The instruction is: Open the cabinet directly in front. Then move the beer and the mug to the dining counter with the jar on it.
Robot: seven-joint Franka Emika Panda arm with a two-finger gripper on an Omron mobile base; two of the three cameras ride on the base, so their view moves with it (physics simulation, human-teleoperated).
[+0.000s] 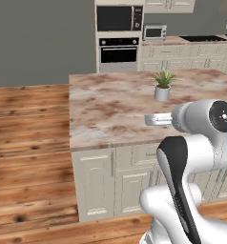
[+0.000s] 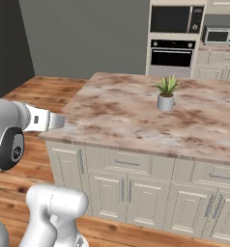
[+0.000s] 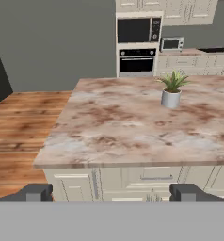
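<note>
Dining counter (image 3: 114, 127), a wide marbled beige-brown slab on cream cabinet fronts, lies straight ahead of the robot and spreads across all 3 views, with wooden floor (image 1: 29, 143) running off along its left side. Whether this slab is the one with the jar cannot be told from these pictures. On it stands 1 container: a small grey pot (image 3: 170, 99) holding a spiky green plant (image 3: 172, 81), upright, set toward the far right part of the top and well apart from the near edge. The pot's inside is hidden by the leaves. Below the slab, the cream base doors and drawer fronts (image 2: 122, 178) are all closed, their grey bar handles flush, so their contents cannot be seen. Against the far grey wall, a tall cream unit holds a black microwave (image 3: 137, 29) above a black oven (image 3: 136, 61), both with doors shut, and a small silver toaster oven (image 3: 172, 44) sits on the back counter just to their right. The gripper (image 3: 113, 194) hangs at the near edge of the slab with its 2 dark fingertips (image 3: 36, 193) spread wide apart, nothing between them.
</note>
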